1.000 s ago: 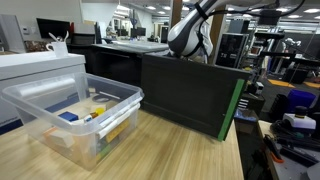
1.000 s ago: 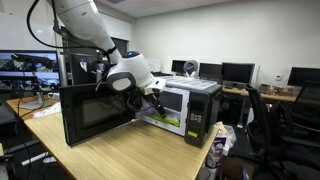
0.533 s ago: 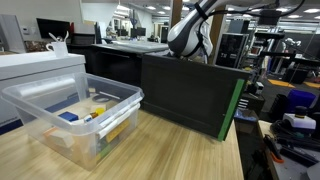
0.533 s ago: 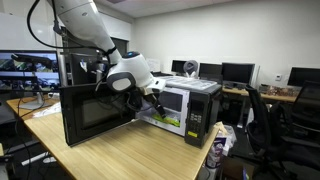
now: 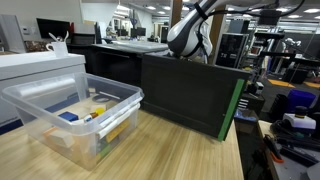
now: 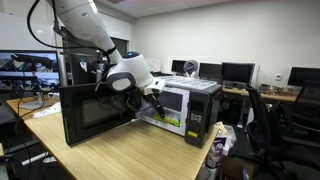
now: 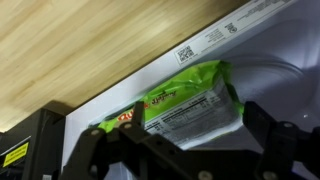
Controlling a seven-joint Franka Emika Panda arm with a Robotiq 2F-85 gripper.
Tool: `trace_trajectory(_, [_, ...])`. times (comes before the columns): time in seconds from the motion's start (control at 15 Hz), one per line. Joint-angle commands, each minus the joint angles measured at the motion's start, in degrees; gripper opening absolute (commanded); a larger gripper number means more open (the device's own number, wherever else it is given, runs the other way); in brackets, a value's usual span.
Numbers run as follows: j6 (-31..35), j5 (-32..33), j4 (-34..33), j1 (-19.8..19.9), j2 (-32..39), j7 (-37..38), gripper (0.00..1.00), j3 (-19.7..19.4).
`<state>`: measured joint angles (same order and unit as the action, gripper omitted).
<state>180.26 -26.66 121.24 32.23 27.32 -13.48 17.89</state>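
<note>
wrist view: fingers [image 7: 265, 140] unmoved, apart

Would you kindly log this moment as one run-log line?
tool: open, empty | nearest: green packet inside microwave | door: open

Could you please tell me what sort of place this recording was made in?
Most likely an open-plan office or lab: rows of computer monitors on desks, office chairs, and a microwave set up on a wooden table.
</note>
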Motion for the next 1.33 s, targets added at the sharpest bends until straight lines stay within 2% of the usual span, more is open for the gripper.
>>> trace_trajectory(0.0, [-0.1, 0.0, 0.0, 0.0, 0.0, 0.0, 1.0, -0.2])
trace_trajectory(0.4, [1.0, 0.8, -0.6, 0.8, 1.1, -1.8, 1.0, 0.3])
trace_trajectory(0.8, [1.7, 1.9, -2.9, -1.0, 3.7, -0.8, 1.0, -4.0])
trace_trajectory(1.13, [1.9, 5.0, -4.7, 1.3, 5.0, -4.8, 1.0, -1.3])
trace_trajectory(1.2, [0.5, 3.8, -4.1, 0.0, 4.2, -2.1, 1.0, -2.9])
trace_trajectory(1.27, [0.6, 4.4, -4.4, 0.0, 4.3, -2.7, 1.0, -2.6])
